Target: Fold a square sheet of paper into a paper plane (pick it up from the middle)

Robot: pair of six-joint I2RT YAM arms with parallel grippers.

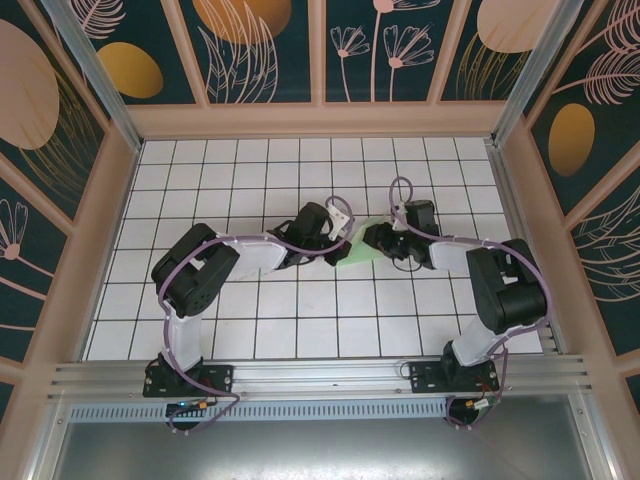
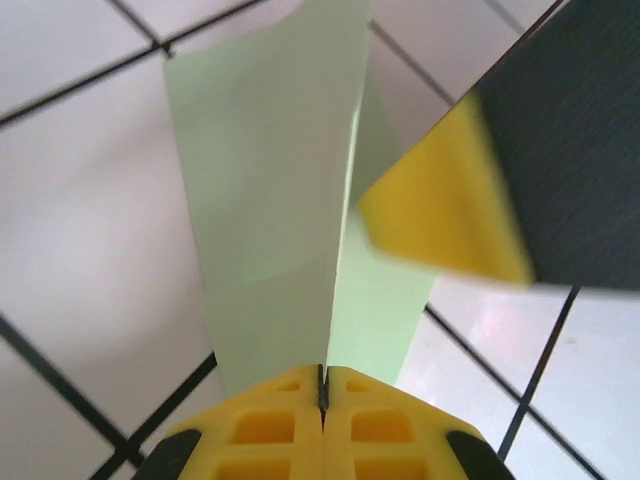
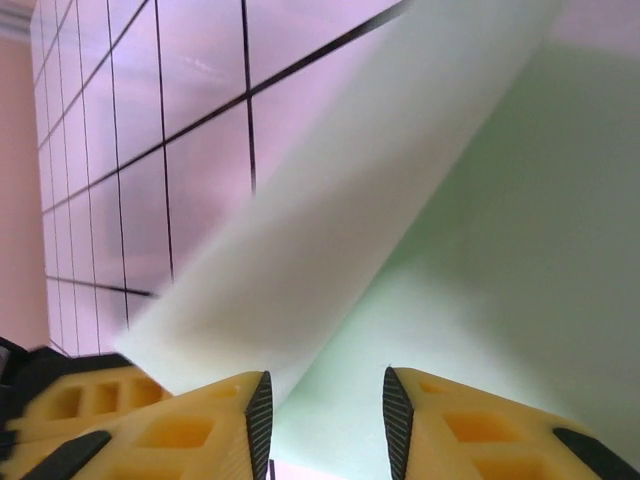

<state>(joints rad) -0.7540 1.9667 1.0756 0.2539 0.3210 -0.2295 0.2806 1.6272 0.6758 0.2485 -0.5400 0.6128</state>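
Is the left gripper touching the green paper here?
Touching. The left wrist view shows the left gripper shut, with the green paper rising straight from between its closed fingertips.

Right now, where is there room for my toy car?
Along the back wall the tiles are bare, also the near rows by the metal rail. The middle is crowded: the left gripper and right gripper meet at the green paper.
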